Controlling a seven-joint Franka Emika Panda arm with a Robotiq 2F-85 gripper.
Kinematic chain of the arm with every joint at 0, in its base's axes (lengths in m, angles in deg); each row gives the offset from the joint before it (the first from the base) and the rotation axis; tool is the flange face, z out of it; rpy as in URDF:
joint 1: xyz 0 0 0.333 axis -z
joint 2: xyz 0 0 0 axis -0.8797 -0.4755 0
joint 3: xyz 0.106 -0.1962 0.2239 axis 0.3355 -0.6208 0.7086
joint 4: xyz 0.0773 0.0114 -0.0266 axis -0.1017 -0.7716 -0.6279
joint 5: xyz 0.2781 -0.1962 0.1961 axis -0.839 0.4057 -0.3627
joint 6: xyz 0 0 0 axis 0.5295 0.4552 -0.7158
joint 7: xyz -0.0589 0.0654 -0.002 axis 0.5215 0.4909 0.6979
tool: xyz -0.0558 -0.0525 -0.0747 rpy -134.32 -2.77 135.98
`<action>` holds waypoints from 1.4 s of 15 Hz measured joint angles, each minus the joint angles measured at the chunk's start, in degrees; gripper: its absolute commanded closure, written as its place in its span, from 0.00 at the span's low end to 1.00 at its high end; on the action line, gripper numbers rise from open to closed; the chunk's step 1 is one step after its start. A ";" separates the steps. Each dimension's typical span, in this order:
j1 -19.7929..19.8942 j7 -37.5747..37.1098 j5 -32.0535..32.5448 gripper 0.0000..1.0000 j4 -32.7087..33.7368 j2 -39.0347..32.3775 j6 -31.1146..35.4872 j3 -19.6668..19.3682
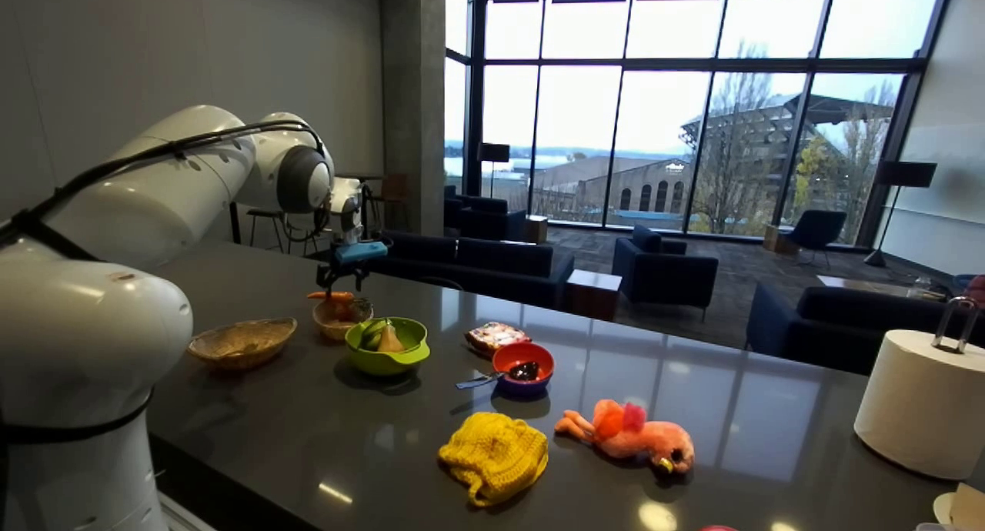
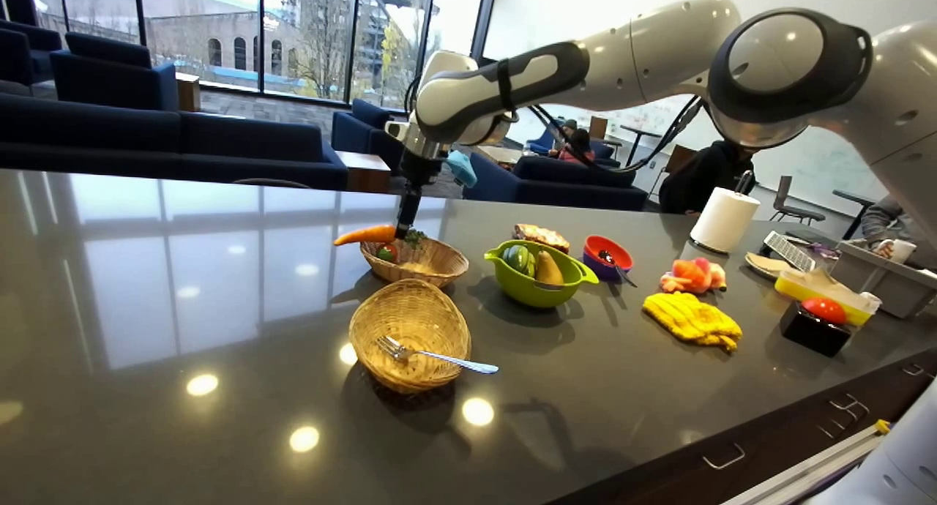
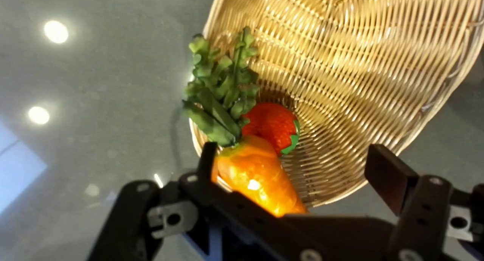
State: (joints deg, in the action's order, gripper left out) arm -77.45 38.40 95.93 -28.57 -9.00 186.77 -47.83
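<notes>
Wrist view: one carrot (image 3: 261,174); leafy top lay over the basket (image 3: 359,83), body across the rim. The claw (image 3: 291,157) stood with fingers apart, nothing clamped. The carrot lay off-centre in the gap, close to the picture-left finger, well apart from the opposite one; contact was uncertain. Long axis slantwise: leaves lay upper left, body ran lower right, tip hidden behind the claw. Beside it in the basket sat one red fruit (image 3: 270,125). Farther out on the counter (image 2: 146,446), in an exterior view, stood a second basket (image 2: 413,311) with fork (image 2: 443,358) and a green bowl (image 2: 527,290) with pear (image 2: 547,269).
</notes>
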 measured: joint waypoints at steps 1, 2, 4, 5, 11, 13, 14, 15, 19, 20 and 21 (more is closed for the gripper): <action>-0.10 1.01 0.00 0.00 1.15 -0.80 -0.68 0.00; -0.17 2.03 0.00 0.00 2.22 -1.51 -1.31 0.00; -0.36 3.88 0.00 0.00 4.54 -2.96 -2.93 -0.01; -0.49 4.68 0.00 0.00 5.84 -3.73 -3.80 -0.01; -1.37 8.38 -0.01 0.32 13.00 -7.94 -8.44 -0.35; -1.53 9.10 -0.02 0.46 15.06 -9.13 -9.61 -0.47; -1.58 9.35 -0.02 0.55 16.04 -9.68 -10.16 -0.56; -1.59 9.42 -0.02 0.62 16.84 -10.14 -10.54 -0.56; -1.56 9.44 -0.02 0.93 18.95 -11.21 -11.22 -0.62; -1.55 9.44 -0.02 0.99 19.31 -11.33 -11.35 -0.66; -1.54 9.44 -0.02 1.00 19.54 -11.37 -11.43 -0.70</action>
State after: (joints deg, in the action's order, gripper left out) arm -78.99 47.84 95.91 -9.03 -20.37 175.34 -48.53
